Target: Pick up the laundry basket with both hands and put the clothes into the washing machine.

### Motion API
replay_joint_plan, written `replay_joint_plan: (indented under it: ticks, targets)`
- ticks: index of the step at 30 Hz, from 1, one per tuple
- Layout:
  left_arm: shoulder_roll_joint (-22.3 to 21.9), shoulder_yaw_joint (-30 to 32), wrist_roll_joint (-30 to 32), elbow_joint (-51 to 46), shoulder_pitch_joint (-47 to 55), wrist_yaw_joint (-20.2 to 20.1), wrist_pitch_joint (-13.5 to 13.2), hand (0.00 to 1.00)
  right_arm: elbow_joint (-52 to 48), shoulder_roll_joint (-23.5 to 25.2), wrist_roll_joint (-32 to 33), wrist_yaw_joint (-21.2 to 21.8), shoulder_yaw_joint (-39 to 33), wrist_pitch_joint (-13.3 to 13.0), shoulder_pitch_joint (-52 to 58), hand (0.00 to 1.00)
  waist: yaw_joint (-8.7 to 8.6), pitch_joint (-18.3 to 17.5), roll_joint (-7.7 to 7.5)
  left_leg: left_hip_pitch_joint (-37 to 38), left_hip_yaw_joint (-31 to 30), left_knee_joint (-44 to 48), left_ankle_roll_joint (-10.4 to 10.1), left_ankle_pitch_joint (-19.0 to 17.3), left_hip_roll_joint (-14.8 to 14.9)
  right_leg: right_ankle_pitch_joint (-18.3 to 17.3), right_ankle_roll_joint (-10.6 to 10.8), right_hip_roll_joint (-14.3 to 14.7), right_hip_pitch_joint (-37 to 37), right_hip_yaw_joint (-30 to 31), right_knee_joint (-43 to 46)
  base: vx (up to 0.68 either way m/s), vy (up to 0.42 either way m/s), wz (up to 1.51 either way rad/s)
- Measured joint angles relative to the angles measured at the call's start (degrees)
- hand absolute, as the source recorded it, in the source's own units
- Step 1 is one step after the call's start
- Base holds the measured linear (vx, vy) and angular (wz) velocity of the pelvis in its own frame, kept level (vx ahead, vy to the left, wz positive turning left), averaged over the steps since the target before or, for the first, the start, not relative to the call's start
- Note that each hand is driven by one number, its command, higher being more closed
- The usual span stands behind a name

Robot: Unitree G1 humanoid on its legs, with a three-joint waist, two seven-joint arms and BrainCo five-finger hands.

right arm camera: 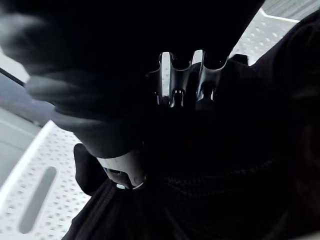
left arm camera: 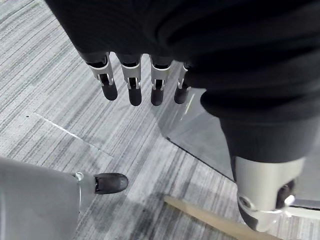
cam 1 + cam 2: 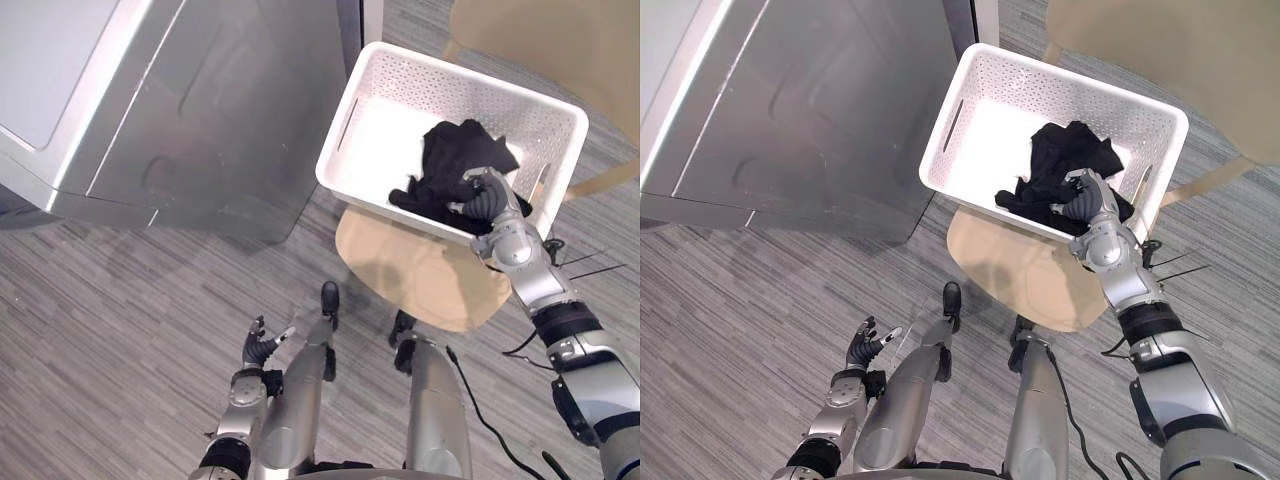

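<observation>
The grey washing machine [image 3: 200, 110] stands at the floor's far left. Just beside it the white laundry basket [image 3: 420, 85] sits on a tan seat [image 3: 420, 275], overhanging its far edge. Black clothes [image 3: 455, 155] lie by the basket's right wall, where the right hand [image 3: 487, 200] has its fingers curled into them. The left hand [image 3: 258, 348] hangs low over the floor, fingers relaxed and holding nothing.

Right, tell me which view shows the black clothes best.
The left eye view: the whole pile of black clothes lies in the white basket, the right hand gripping it. The right eye view matches. The right wrist view sees dark cloth up close; the left wrist view faces the floor.
</observation>
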Motion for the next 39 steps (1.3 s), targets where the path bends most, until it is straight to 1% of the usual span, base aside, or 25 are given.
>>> replay_joint_plan:
  ticks: [2,3,5,6,7,8,10,11,12,13,14,16,18,20,24,27,28,31,32,33,35,36,37,38,39]
  targets:
    - [-0.1,0.1,0.0,0.0,0.6,0.0,0.1,0.00,-7.8,2.3,1.5,-0.2,-4.5,-0.1,6.2,1.00,-0.10,-0.1,-0.29,4.1,-0.1,-1.7,0.0,0.0,0.1,-0.5,0.5,0.4,3.9,-0.2,-1.2,0.07,-0.025,-0.03]
    - [0.0,0.3,0.0,-0.1,0.8,0.0,0.1,0.00,-9.3,3.0,1.8,-0.3,-5.6,-0.2,7.5,1.00,-0.17,-0.3,-0.58,4.9,-0.1,-2.0,0.0,0.0,0.1,-0.5,0.5,0.5,4.7,-0.2,-1.6,0.06,-0.006,-0.06]
    - [0.4,0.5,0.1,0.1,2.4,0.0,0.3,0.00,-13.6,5.6,2.0,-0.5,-9.4,-0.8,11.7,1.00,-0.61,-1.8,-2.33,7.6,-0.2,-3.8,0.0,0.0,0.2,-0.8,0.8,0.8,6.9,-0.2,-2.7,0.06,-0.002,-0.05]
    - [0.4,0.7,0.1,0.4,2.8,0.0,0.3,0.00,-14.7,6.3,2.0,-0.6,-10.6,-0.9,12.9,1.00,-0.79,-2.1,-2.76,8.3,-0.4,-4.1,0.0,0.0,0.2,-0.8,0.8,1.0,7.7,-0.3,-3.3,0.08,-0.006,-0.01]
    - [0.4,1.7,0.1,1.4,3.8,-0.1,0.5,0.00,-15.6,7.5,2.0,-1.1,-12.3,-1.3,15.1,1.00,-1.62,-3.2,-3.55,10.1,-0.9,-5.0,0.0,0.0,0.4,-0.6,1.1,1.7,9.9,-0.4,-5.1,0.10,0.001,0.01]
    - [0.5,2.4,0.1,2.1,4.9,-0.1,0.9,0.00,-16.4,8.4,2.0,-1.3,-13.4,-1.4,17.0,1.00,-1.82,-4.6,-4.16,10.5,-1.1,-5.0,0.0,0.0,0.6,-0.2,1.2,2.1,11.2,-0.7,-6.5,0.15,0.013,0.03]
    - [1.5,2.6,0.1,2.8,7.2,-0.1,1.6,0.00,-18.5,9.0,2.0,-1.4,-15.7,-1.9,21.8,1.00,-2.23,-8.0,-4.97,12.6,-1.7,-5.0,-0.2,-0.2,0.6,1.1,1.9,2.8,15.2,-1.1,-10.3,0.18,0.029,0.01]
    - [2.1,3.3,0.1,2.7,8.2,-0.1,1.6,0.00,-19.8,9.6,2.0,-1.4,-17.4,-2.3,23.4,1.00,-2.50,-9.2,-5.14,14.1,-2.3,-5.0,-0.2,-0.2,0.4,2.0,2.2,3.0,17.7,-1.2,-12.6,0.13,0.029,-0.02]
    - [2.1,4.3,0.1,2.4,8.7,-0.1,1.7,0.00,-20.8,10.0,2.0,-1.4,-18.1,-2.3,23.9,1.00,-2.72,-9.8,-5.14,14.7,-2.4,-5.0,-0.3,-0.2,0.2,2.3,2.5,3.0,18.8,-1.1,-13.7,0.09,0.035,-0.06]
    - [2.3,6.1,0.1,1.3,9.9,0.0,1.7,0.00,-22.6,10.7,2.0,-1.4,-19.1,-2.5,24.7,1.00,-3.22,-11.3,-4.93,15.7,-2.4,-5.0,-0.8,-0.7,0.1,3.1,2.9,3.5,20.5,-0.9,-15.6,0.06,0.038,-0.18]
    - [2.6,7.7,0.1,-0.3,10.8,0.1,1.7,0.00,-24.8,10.9,2.1,-1.3,-19.7,-2.9,25.7,1.00,-3.13,-12.4,-4.80,16.9,-2.4,-5.0,-0.7,-1.4,0.1,3.9,3.0,3.7,22.1,-0.4,-17.4,0.05,0.043,-0.23]
    - [2.9,9.9,0.0,-3.5,12.6,0.4,1.7,0.00,-27.1,11.4,2.6,-1.2,-20.7,-4.3,26.9,1.00,-3.16,-13.6,-4.28,18.6,-2.4,-5.4,0.4,-3.1,0.3,4.6,3.3,4.4,24.0,0.4,-19.4,0.02,0.055,-0.26]
    - [3.0,11.5,0.0,-8.8,14.8,1.1,1.7,0.00,-30.0,12.6,3.8,-0.8,-21.9,-5.0,28.7,1.00,-3.26,-14.9,-4.19,20.2,-2.2,-6.2,0.2,-3.5,0.1,5.2,3.8,4.5,25.8,0.7,-21.1,0.01,0.045,-0.14]
    - [3.1,12.0,-0.1,-17.3,17.9,1.2,1.5,0.00,-32.3,13.0,5.6,0.8,-22.6,-5.9,31.4,1.00,-3.26,-17.5,-4.12,22.1,-2.0,-7.9,0.3,-3.5,-0.1,5.7,3.7,4.5,27.7,0.8,-22.9,0.03,0.040,-0.05]
    - [1.7,13.3,-1.2,-29.8,20.2,1.1,1.0,0.00,-35.1,13.3,9.1,3.6,-22.6,-6.1,32.3,1.00,-3.20,-18.0,-4.13,25.2,-2.0,-8.9,0.4,-3.5,-0.1,5.8,3.7,4.5,30.7,0.8,-23.9,0.04,0.017,-0.02]
    - [1.6,12.5,-2.3,-40.7,21.2,0.7,-0.3,0.00,-37.7,13.3,12.9,6.6,-22.1,-7.1,32.3,1.00,-3.18,-19.3,-4.01,26.5,-2.0,-8.9,0.7,-3.3,0.0,5.9,3.7,4.8,32.4,0.8,-24.8,0.06,-0.004,-0.01]
    - [1.2,12.5,-2.5,-41.8,21.6,1.1,-0.3,0.00,-38.1,13.3,13.6,7.3,-22.0,-7.1,32.3,1.00,-3.13,-19.3,-3.98,26.9,-2.0,-9.0,0.6,-3.3,0.0,5.9,3.7,4.9,32.9,0.8,-25.0,0.05,-0.012,0.01]
    - [1.7,10.3,-2.4,-46.3,23.2,0.9,-0.4,0.00,-39.7,13.1,17.0,9.8,-20.1,-7.2,31.3,1.00,-2.57,-19.5,-3.86,28.3,-2.2,-9.0,0.6,-3.5,0.1,5.9,3.7,5.3,34.6,0.6,-25.6,-0.01,-0.002,0.00]
    - [3.1,6.9,-2.3,-49.1,23.1,0.4,-1.1,0.00,-39.7,13.0,18.6,11.1,-18.2,-7.3,29.9,1.00,-2.16,-19.6,-3.87,28.9,-2.1,-9.0,0.6,-3.6,0.2,6.0,3.6,5.4,34.8,0.8,-25.8,-0.05,0.003,-0.03]
    - [4.0,5.0,-2.2,-50.5,22.8,-0.2,-1.5,0.00,-39.7,13.0,19.1,11.5,-17.3,-7.3,29.4,1.00,-2.05,-19.9,-3.84,28.9,-2.1,-9.0,0.6,-3.6,0.2,6.0,3.6,5.5,34.8,0.8,-25.8,-0.06,0.006,-0.06]
    - [6.4,-2.4,-2.2,-53.8,19.5,-2.3,-3.8,0.00,-39.8,12.9,21.4,12.8,-13.7,-7.3,27.3,1.00,-1.87,-21.3,-3.65,29.0,-1.9,-9.1,0.6,-3.5,0.2,6.2,3.6,5.5,35.0,1.1,-25.9,-0.03,0.007,-0.06]
    - [6.6,-4.2,-2.2,-54.0,18.1,-3.0,-4.3,0.00,-39.9,12.9,22.1,13.1,-12.6,-7.3,26.6,1.00,-1.89,-21.5,-3.58,29.2,-1.8,-9.1,0.6,-3.5,0.2,6.2,3.6,5.5,35.3,1.3,-25.9,-0.02,0.012,-0.12]
    - [6.8,-7.8,-2.2,-54.0,15.3,-4.2,-4.9,0.00,-40.0,12.9,23.2,13.9,-10.5,-7.3,25.2,1.00,-1.92,-21.5,-3.57,29.9,-1.4,-9.1,0.6,-3.5,0.2,6.4,3.6,5.5,35.9,1.7,-25.9,-0.04,0.016,-0.20]
    - [6.8,-11.5,-2.2,-54.0,12.9,-5.3,-5.0,0.00,-40.5,12.9,25.0,14.4,-8.1,-7.3,23.6,1.00,-1.98,-21.9,-3.56,30.3,-0.9,-9.1,0.6,-3.6,0.3,6.5,3.6,5.5,36.0,2.3,-26.0,-0.05,0.016,-0.21]
    - [6.9,-12.9,-2.2,-53.9,12.0,-5.6,-5.0,0.00,-41.0,12.9,25.6,14.9,-7.4,-7.3,23.0,1.00,-2.17,-22.0,-3.54,30.3,-0.8,-9.1,0.6,-3.6,0.3,6.5,3.7,5.5,36.0,2.4,-26.0,-0.05,0.013,-0.15]
